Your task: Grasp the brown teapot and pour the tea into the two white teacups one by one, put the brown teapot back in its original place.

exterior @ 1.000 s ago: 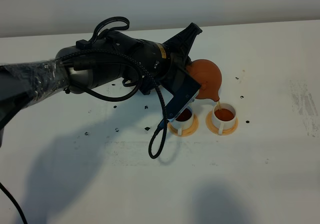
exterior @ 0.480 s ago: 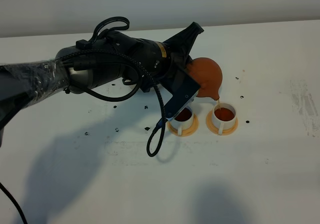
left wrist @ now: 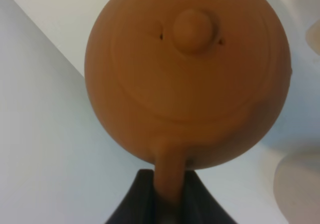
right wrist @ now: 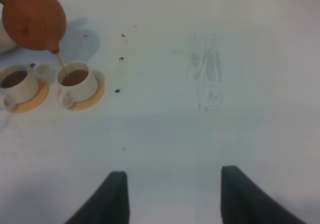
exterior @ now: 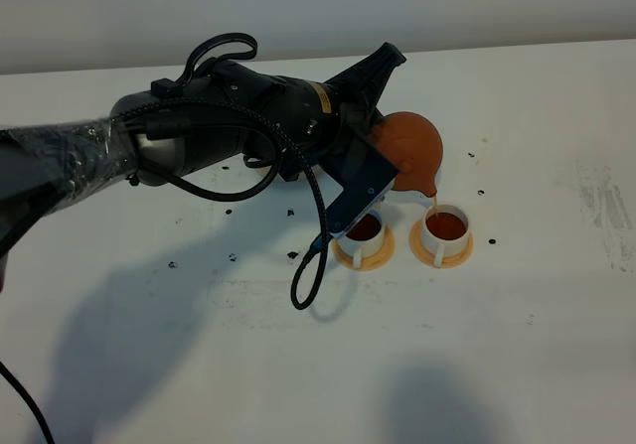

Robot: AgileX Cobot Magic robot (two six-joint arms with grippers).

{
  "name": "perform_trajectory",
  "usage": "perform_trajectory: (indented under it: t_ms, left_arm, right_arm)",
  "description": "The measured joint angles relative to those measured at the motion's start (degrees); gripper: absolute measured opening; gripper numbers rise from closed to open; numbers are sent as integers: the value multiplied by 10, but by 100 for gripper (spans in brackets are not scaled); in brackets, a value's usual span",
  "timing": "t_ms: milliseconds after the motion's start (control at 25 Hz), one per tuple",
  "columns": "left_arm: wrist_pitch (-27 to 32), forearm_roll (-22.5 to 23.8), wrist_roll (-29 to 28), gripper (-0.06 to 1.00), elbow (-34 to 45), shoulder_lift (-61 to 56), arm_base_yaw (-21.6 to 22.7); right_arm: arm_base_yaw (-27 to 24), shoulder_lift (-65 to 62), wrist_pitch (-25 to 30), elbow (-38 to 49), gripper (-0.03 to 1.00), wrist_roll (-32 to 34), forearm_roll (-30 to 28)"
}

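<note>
Compared with one second ago, the brown teapot sits at about the same height. Its thin tea stream still falls into the right teacup. The left gripper jaws are clamped tight on the teapot handle, above the tabletop centre. The right gripper jaws stand apart, empty. Count: one teapot; two teacups, the left teacup also filled; two orange saucers.

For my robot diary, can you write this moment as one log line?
left tool: shut on round reddish-brown clay teapot | pouring: tea into white cylindrical teacup | right tool: open
</note>
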Motion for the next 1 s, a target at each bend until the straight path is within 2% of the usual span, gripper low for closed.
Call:
perform_trajectory:
  t_ms: [1000]
  left_arm:
    - [-2, 0, 11, 9, 0, 0, -6]
  right_arm:
    - [0, 0, 0, 0, 42, 0, 0]
